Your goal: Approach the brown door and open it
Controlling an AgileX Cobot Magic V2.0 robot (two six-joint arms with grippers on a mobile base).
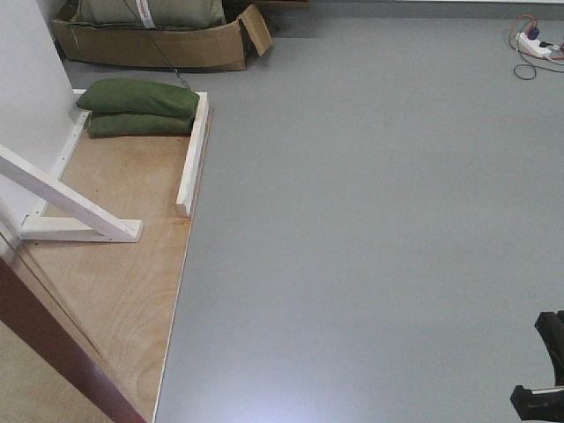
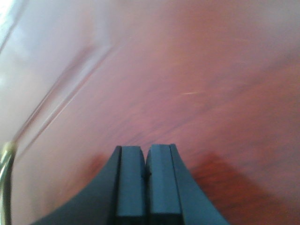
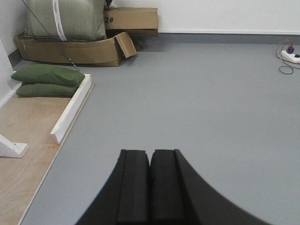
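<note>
In the left wrist view the left gripper is rising from the bottom centre of the frame. Its two dark pads are pressing flat together with nothing between them. Right behind it the brown door is filling the whole picture, glossy, reddish and blurred, with its panel moulding running diagonally through the upper left. The gripper is casting a shadow on the wood, though whether the tips are touching it cannot be told. A sliver of brass fitting is showing at the lower left edge.

In the right wrist view the right gripper is sitting at the bottom centre, likewise closed on itself, pads meeting and holding nothing. It is pointing out over the grey floor.

In the front-facing view the door is showing only as a dark red-brown strip crossing the lower left corner. Beside it a plywood board is lying on the floor, carrying a slanted white brace and a white batten along its right edge. Further up, two green sandbags are lying stacked at the board's far end, and beyond them — at the top left — an open cardboard box is holding a large green sack. A white power strip is lying at the top right.
</note>
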